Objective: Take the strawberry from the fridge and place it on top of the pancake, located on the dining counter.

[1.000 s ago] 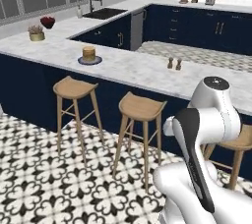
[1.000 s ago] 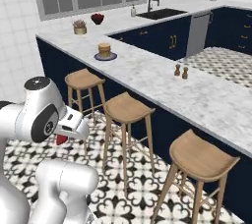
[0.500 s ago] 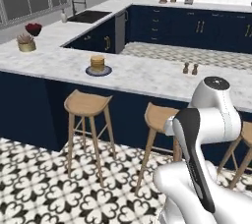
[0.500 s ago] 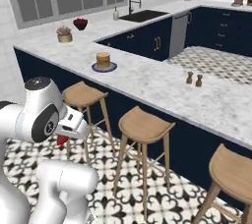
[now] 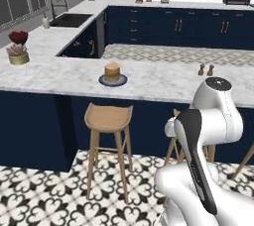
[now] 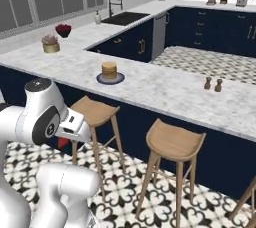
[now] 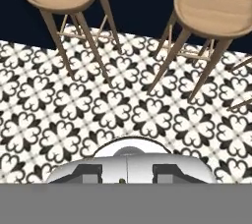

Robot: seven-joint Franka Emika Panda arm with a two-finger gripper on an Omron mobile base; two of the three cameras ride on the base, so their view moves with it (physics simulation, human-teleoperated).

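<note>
Strawberry: item one, far left of the right base view. A small red blob shows tucked under my hand, so I take my pincer to be clamped together on it. The grip itself is mostly hidden by my wrist. It hangs low, below worktop height, at about nine o'clock from the nearest stool.

Pancake: item two, a golden stack on its dark plate. It lies at about one o'clock from my pincer, higher up and well apart from it. Its top is bare, with nothing red on it.

Dining counter: item three, a marble worktop running from ten o'clock across to three o'clock in front of me. It carries the plate, and to the right it carries a pair of small shakers.

Second stool: item four, at about four o'clock from the pancake, in front of the navy base.

Status, as I judge it:
- Done: the berry appears to be out of the fridge and in my hold.
- Left: close the gap to the worktop and raise my arm over the edge.
- Left: centre above the stack, lower, and let go.
- Placing has not begun.
</note>
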